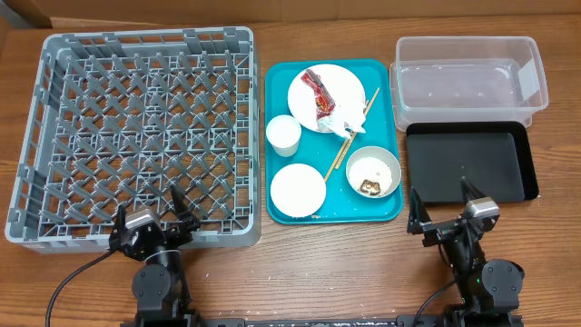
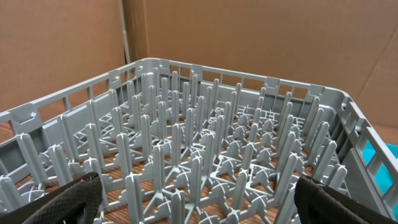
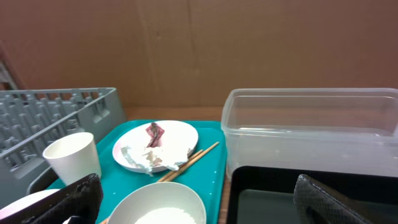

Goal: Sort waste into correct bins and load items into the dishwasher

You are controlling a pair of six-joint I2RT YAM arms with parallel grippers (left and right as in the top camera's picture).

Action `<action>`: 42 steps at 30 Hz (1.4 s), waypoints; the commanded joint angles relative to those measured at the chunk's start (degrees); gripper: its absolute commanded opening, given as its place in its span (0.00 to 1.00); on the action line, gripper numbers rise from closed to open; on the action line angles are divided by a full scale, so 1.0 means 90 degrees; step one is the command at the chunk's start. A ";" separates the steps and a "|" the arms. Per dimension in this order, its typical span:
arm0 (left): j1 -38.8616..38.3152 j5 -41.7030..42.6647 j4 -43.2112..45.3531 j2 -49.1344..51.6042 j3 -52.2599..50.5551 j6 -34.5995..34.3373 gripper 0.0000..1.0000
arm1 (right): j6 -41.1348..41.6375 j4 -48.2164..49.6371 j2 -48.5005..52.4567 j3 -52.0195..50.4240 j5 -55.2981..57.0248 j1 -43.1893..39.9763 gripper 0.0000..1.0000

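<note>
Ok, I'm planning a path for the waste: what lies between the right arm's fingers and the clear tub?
Only the shallow black tray, in the overhead view, lying against the clear tub ahead of the right fingers.

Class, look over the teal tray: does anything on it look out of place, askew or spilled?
Yes. A crumpled wrapper and napkin lie on the plate, waste among dishes. The chopsticks lie askew, slanting off the plate's edge onto the tray. A brown scrap sits in one bowl.
</note>
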 commanded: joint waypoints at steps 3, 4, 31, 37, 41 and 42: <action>-0.0010 -0.0148 0.0024 -0.0068 -0.0029 -0.0138 1.00 | 0.0024 -0.0187 0.0015 0.0403 -0.0748 0.0000 1.00; -0.0010 -0.0148 0.0024 -0.0068 -0.0029 -0.0136 1.00 | 0.0022 -0.0364 0.0134 0.0721 -0.0835 0.0000 1.00; -0.0010 -0.0148 0.0024 -0.0068 -0.0029 -0.0136 1.00 | -0.0124 -0.6147 1.2349 1.2327 -0.1596 0.1319 1.00; -0.0010 -0.0148 0.0024 -0.0068 -0.0029 -0.0136 1.00 | -0.0313 -0.6054 1.3245 1.2293 -0.0619 0.1615 0.89; -0.0010 -0.0148 0.0022 -0.0068 -0.0029 -0.0138 1.00 | -0.0138 -0.6081 1.3729 1.2257 0.1124 0.2142 0.86; -0.0010 -0.0148 0.0022 -0.0068 -0.0029 -0.0136 1.00 | -0.0124 -0.6079 1.3823 1.2257 0.1399 0.2234 0.86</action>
